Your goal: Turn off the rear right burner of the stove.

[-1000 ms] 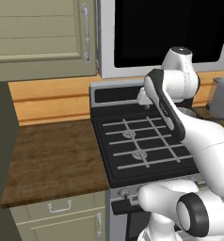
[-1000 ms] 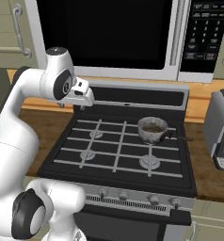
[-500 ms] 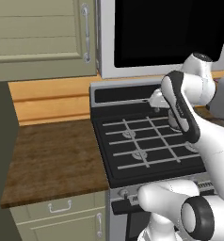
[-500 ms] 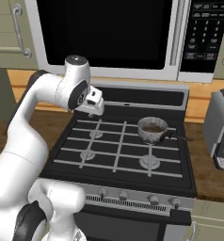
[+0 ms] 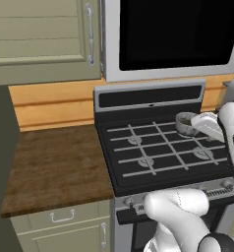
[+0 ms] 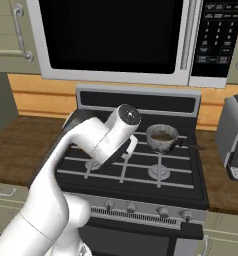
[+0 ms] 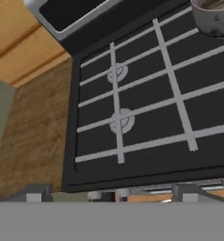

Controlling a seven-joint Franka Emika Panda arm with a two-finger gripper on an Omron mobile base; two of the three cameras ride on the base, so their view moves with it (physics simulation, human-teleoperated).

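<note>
1. Two base views come first. Left base: stove [image 5: 138, 170] sits right of wooden counter [image 5: 55, 167]; small pot [image 5: 186, 123] stands on rear right burner, covering it.
2. Right base: pot [image 6: 162, 138] at back right of stove [image 6: 191, 192], microwave [image 6: 116, 40] above; white arm crosses left grates.
3. Hand view: gripper [image 7: 109, 195] hovers over stove's front left, jaws spread wide, holding nothing; knob panel [image 7: 147, 190] just past tips, pot [image 7: 212, 16] at the top right corner.

The microwave [image 6: 121, 42] keypad carries small pale markings, too small to read.
</note>
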